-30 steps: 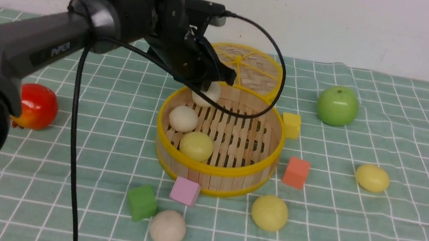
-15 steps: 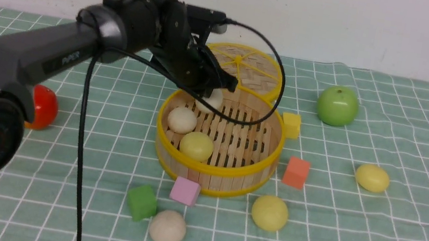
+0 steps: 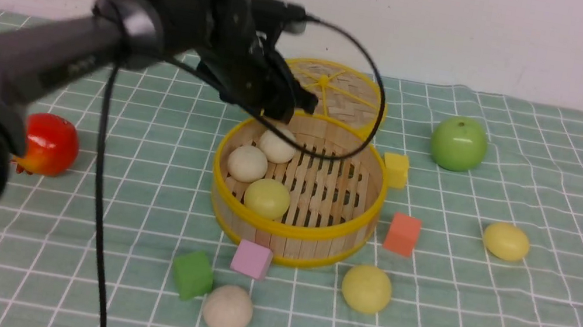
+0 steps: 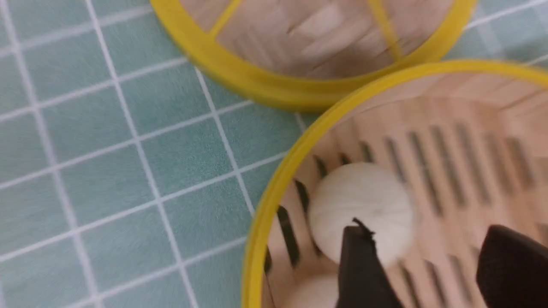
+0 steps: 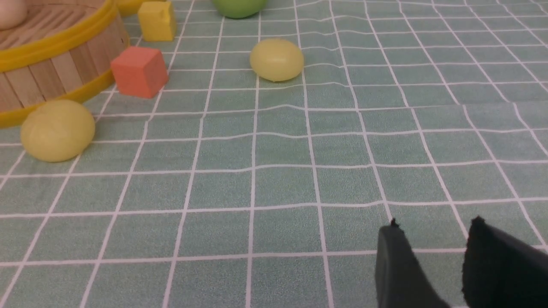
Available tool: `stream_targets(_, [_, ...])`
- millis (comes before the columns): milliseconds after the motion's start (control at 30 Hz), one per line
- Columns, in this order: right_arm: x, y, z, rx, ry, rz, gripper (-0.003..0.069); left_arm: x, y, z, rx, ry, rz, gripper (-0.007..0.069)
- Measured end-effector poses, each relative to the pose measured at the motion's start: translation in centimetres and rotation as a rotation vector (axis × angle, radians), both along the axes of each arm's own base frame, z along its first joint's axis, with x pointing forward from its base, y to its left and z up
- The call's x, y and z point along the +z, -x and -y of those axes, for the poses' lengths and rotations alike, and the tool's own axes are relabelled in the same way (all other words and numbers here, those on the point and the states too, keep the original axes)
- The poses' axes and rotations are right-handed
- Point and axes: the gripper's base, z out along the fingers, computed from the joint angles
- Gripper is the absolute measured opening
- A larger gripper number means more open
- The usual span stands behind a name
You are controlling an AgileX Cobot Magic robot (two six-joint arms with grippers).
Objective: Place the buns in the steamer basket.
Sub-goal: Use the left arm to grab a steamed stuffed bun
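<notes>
Green-checked tabletop [image 3: 537, 323], steamer basket [image 3: 289, 233] in the middle. Left claw [image 3: 290, 105] above its far rim, blurred, apparently spread wide, gripping nothing. Right claw [image 5: 434, 226] low over the tabletop, parted partway, empty. Three buns [image 3: 247, 163] inside by the left wall, one right beneath the left claw; three loose outside, front and right.

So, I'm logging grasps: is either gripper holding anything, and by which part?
Nothing. The left gripper stands open above a beige-white bun lying in the steamer basket; the right gripper is empty.
</notes>
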Motion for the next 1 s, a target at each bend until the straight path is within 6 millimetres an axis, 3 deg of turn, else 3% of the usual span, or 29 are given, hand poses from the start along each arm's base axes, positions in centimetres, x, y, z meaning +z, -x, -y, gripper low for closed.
stream_targets(33, [0.0, 0.0, 0.0, 0.000, 0.000, 0.000, 0.0240, 1.5, 0.8, -0.2, -0.004, 0.006, -0.008, 0.0381])
stream_targets(67, [0.0, 0.0, 0.0, 0.000, 0.000, 0.000, 0.0240, 1.8, 1.0, -0.3, -0.005, 0.005, -0.010, 0.0380])
stream_targets(100, [0.0, 0.0, 0.0, 0.000, 0.000, 0.000, 0.0240, 4.3, 2.8, -0.8, -0.017, 0.011, -0.049, 0.0355])
stream_targets(133, [0.0, 0.0, 0.0, 0.000, 0.000, 0.000, 0.0240, 4.5, 3.0, -0.9, -0.018, 0.008, -0.054, 0.0349])
stream_targets(200, [0.0, 0.0, 0.0, 0.000, 0.000, 0.000, 0.0240, 6.8, 5.8, -1.4, -0.049, -0.004, -0.162, 0.0245])
stream_targets(300, [0.0, 0.0, 0.0, 0.000, 0.000, 0.000, 0.0240, 7.1, 8.2, -1.7, -0.082, -0.036, -0.266, 0.0094])
stream_targets(400, [0.0, 0.0, 0.0, 0.000, 0.000, 0.000, 0.0240, 5.7, 10.3, -1.2, -0.115, -0.048, -0.327, -0.0014])
stream_targets(533, [0.0, 0.0, 0.0, 0.000, 0.000, 0.000, 0.0240, 2.4, 13.3, -0.1, -0.151, -0.075, -0.388, -0.0014])
stream_targets(633, [0.0, 0.0, 0.0, 0.000, 0.000, 0.000, 0.0240, -1.2, 15.7, 1.7, -0.205, -0.116, -0.405, -0.0014])
stream_targets(733, [0.0, 0.0, 0.0, 0.000, 0.002, 0.000, 0.0240, -3.4, 17.4, 3.4, -0.252, -0.152, -0.402, -0.0014])
stream_targets(933, [0.0, 0.0, 0.0, 0.000, 0.002, 0.000, 0.0240, -3.8, 16.9, 3.3, -0.202, -0.133, -0.362, 0.0011])
stream_targets(1000, [0.0, 0.0, 0.0, 0.000, 0.002, 0.000, 0.0240, -4.2, 16.3, 2.9, -0.174, -0.128, -0.367, 0.0059])
